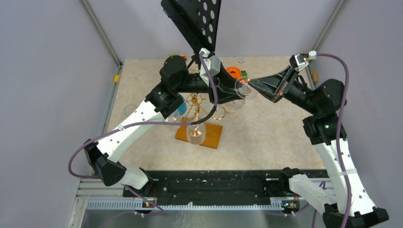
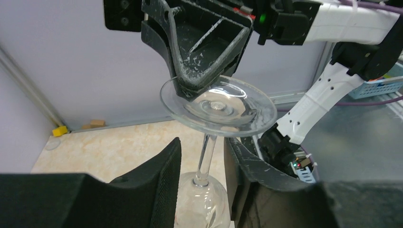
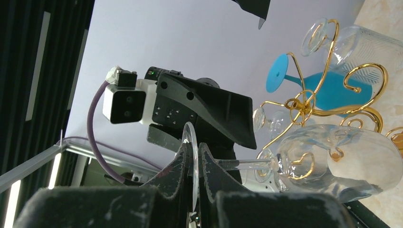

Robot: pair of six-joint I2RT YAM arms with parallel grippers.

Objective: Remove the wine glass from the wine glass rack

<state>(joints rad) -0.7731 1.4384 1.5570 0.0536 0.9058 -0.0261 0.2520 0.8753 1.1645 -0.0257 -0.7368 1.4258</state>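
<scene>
The wine glass (image 1: 245, 88) hangs upside down in the air, just right of the gold wire wine glass rack (image 1: 199, 100) on its wooden base (image 1: 212, 136). My right gripper (image 3: 194, 159) is shut on the glass's round foot (image 2: 223, 107), pinching the disc edge-on. My left gripper (image 2: 203, 166) is open and straddles the thin stem (image 2: 207, 154), with a gap showing on both sides. The clear bowl (image 3: 342, 161) points down towards the table, and the rack's gold scrolls (image 3: 304, 102) show through it.
Other glasses hang on the rack, two clear (image 1: 196, 135) and one blue (image 3: 328, 90). A black perforated music stand (image 1: 195, 21) rises at the back. An orange object (image 1: 234, 72) lies behind the arms, and a clear glass (image 1: 129, 110) stands by the left wall.
</scene>
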